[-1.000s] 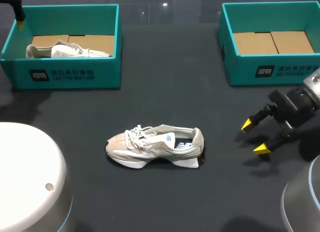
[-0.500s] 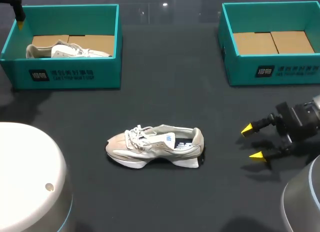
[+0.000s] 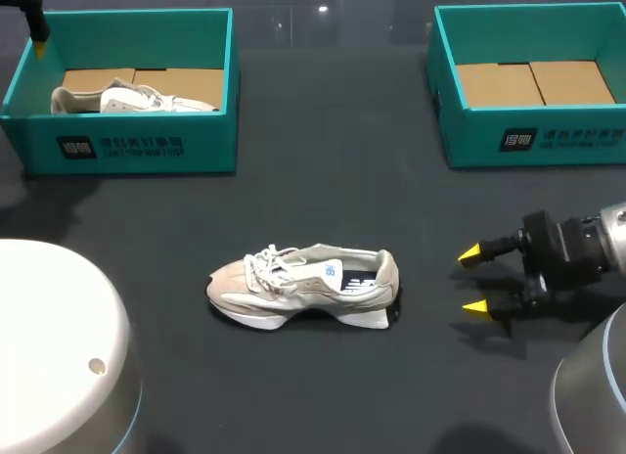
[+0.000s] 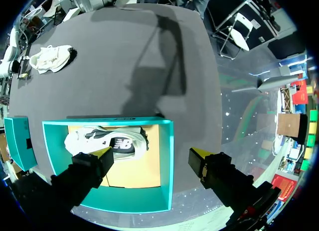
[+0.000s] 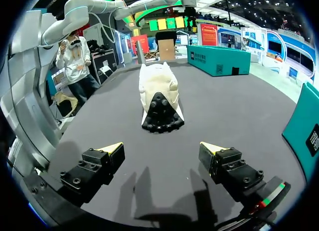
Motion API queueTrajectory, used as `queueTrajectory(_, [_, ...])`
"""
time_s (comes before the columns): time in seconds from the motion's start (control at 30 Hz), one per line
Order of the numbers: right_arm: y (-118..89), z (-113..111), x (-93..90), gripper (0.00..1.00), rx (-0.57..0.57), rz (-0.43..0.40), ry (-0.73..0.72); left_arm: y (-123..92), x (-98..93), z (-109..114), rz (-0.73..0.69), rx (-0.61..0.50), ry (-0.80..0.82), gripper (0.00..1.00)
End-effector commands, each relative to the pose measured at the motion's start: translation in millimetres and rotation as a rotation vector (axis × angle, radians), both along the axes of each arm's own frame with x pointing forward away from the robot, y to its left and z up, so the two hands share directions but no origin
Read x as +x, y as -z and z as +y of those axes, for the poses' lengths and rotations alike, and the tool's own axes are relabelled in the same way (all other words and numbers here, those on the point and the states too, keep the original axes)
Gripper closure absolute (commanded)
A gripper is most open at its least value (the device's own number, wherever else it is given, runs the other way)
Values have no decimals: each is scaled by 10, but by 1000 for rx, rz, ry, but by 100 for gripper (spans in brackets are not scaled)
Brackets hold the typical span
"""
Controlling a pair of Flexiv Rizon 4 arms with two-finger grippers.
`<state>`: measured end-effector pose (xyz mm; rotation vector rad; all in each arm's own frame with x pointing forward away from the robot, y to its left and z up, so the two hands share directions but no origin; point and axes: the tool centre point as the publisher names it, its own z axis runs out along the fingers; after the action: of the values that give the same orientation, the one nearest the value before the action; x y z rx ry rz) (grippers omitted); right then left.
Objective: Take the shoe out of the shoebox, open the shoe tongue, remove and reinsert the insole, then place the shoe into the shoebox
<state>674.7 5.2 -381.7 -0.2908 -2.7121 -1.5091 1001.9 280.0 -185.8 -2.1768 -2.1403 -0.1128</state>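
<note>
Right hand point(image 3: 472, 280), wide like left hand point(image 4: 152, 155), has neared one shoe point(image 3: 303, 286) of two.

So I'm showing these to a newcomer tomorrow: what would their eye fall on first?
A pale shoe sits alone mid-table, heel toward the right gripper, whose jaws stand open, clear of it. Next come two teal boxes at the table's far side: the left shoebox holds a second shoe, the right shoebox only its cardboard lining.
</note>
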Motion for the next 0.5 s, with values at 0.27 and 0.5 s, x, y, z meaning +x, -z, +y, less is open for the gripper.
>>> queueTrajectory(0.27, [41, 92, -26, 0, -24, -37, 109, -2, -9, 2, -2, 1, 1, 0])
queueTrajectory(0.5, [96, 98, -6, 0, 11, -38, 121, -2, -9, 2, -2, 1, 1, 0])
